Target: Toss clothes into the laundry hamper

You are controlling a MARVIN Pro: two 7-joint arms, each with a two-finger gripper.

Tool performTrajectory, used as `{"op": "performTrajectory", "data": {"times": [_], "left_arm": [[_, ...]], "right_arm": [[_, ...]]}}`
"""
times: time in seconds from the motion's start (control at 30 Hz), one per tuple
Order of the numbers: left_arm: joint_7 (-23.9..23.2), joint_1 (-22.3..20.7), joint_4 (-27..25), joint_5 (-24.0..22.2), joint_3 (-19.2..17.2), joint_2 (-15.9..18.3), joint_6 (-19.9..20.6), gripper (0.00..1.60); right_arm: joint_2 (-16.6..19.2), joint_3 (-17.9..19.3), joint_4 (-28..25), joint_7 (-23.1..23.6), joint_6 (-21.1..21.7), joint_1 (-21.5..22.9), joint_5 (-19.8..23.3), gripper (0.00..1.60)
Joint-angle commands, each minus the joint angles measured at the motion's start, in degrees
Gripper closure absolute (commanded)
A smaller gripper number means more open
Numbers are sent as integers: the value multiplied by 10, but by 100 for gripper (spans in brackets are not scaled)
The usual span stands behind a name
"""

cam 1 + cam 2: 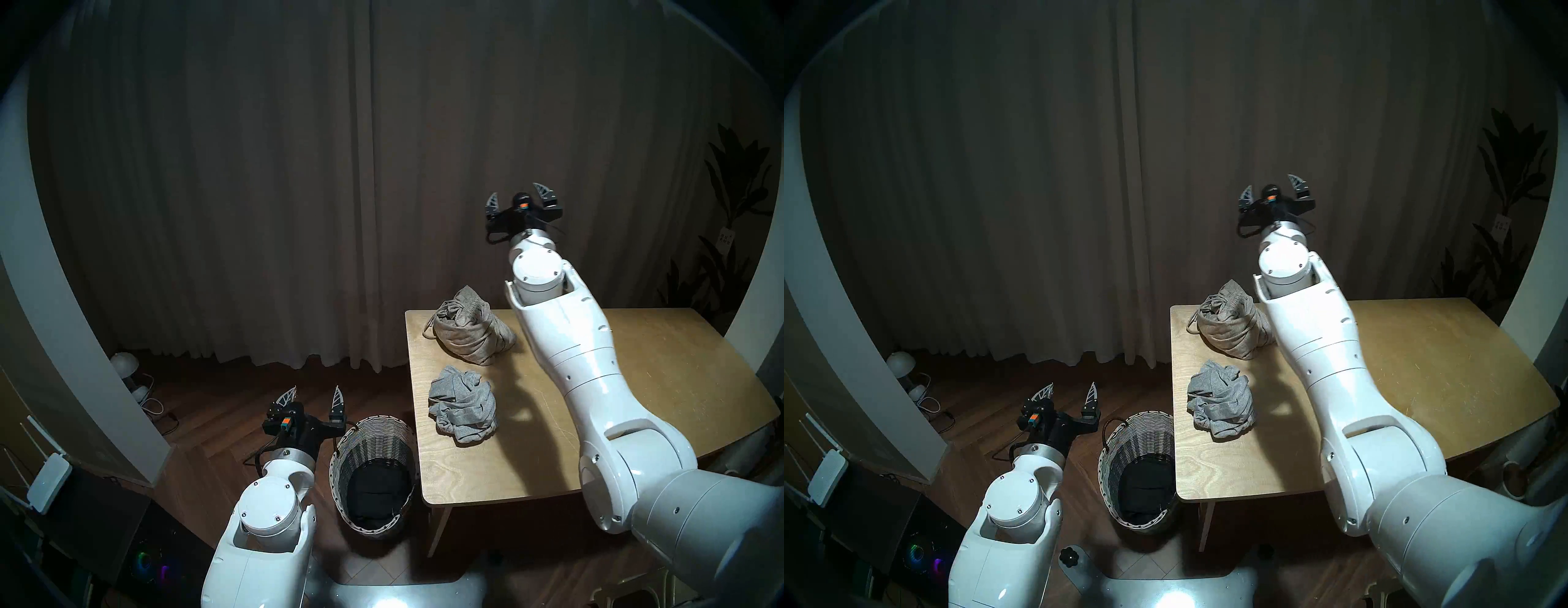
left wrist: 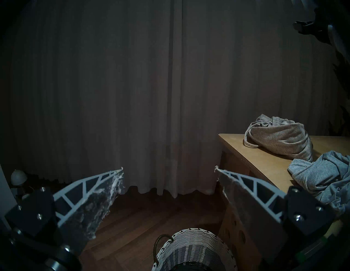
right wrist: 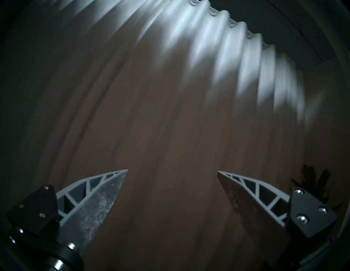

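Note:
The woven wicker hamper (image 1: 373,450) (image 1: 1136,441) (image 2: 195,246) stands on the floor against the table's left edge, with a black garment (image 1: 375,492) (image 1: 1144,492) lying inside it. On the table, a crumpled heather-grey garment (image 1: 462,409) (image 1: 1223,401) (image 2: 322,181) lies near the left edge. Behind it sits a beige-grey ribbed garment with a drawstring (image 1: 471,327) (image 1: 1233,325) (image 2: 280,138). My left gripper (image 1: 314,397) (image 1: 1070,392) (image 2: 168,170) is open and empty, just left of the hamper. My right gripper (image 1: 517,193) (image 1: 1272,184) (image 3: 172,171) is open and empty, raised high above the table's far side, facing the curtain.
The wooden table (image 1: 636,373) (image 1: 1420,361) fills the right side. Curtains (image 1: 297,170) hang behind. A small lamp and cables (image 1: 127,373) lie on the floor at the left, a white router (image 1: 46,479) nearer me, and a plant (image 1: 729,204) at the far right.

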Motion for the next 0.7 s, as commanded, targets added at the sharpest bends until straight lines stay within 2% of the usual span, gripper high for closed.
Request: {"op": "performTrajectory", "data": {"times": [0.0, 0.03, 0.33, 0.43, 0.5, 0.67], "left_arm": [[-4, -10, -12, 1, 5, 0, -3, 0], [-9, -19, -13, 7, 15, 2, -1, 0], [-24, -65, -17, 25, 47, 4, 2, 0], [-38, -92, -18, 30, 72, 8, 6, 0], [-42, -90, -22, 30, 78, 10, 6, 0], [-76, -111, -16, 25, 140, 26, 17, 0]], "right_arm": [[64, 74, -12, -14, 1, -63, 14, 0], [74, 81, -14, -13, 2, -78, 24, 0], [77, 118, -16, -6, 0, -139, 46, 0], [77, 131, -19, 0, -3, -184, 58, 0], [75, 133, -10, 3, -4, -173, 61, 0], [79, 149, -13, 18, -9, -218, 76, 0]]}}
